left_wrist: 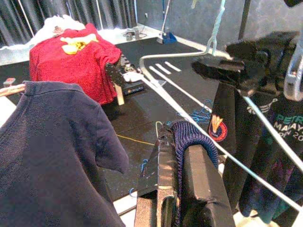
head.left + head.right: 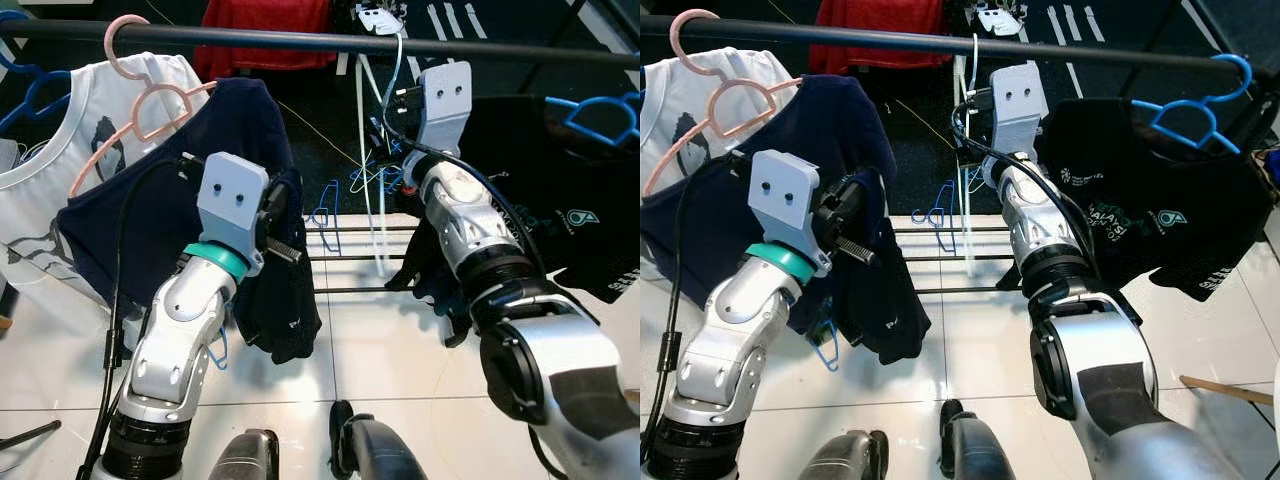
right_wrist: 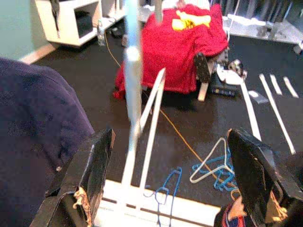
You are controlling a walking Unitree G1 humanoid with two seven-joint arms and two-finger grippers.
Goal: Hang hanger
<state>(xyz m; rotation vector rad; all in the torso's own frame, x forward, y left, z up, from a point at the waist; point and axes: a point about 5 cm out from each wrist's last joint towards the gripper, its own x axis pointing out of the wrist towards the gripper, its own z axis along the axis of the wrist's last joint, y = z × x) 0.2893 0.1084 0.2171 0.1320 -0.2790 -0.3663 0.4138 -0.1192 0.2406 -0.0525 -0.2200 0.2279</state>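
Black rail (image 2: 300, 40) spans the frame's top; left hand (image 1: 182, 175) clamps the navy shirt (image 2: 200, 170) at centre-left on its pink hanger (image 2: 140, 100), right hand (image 3: 170, 179) open; keep hook seated.

We see even, bright indoor light, with glare on the glossy white floor tiles (image 2: 400, 350). Both wrist views are soft and slightly blurred, and the nearest fingers (image 3: 92, 170) are out of focus.
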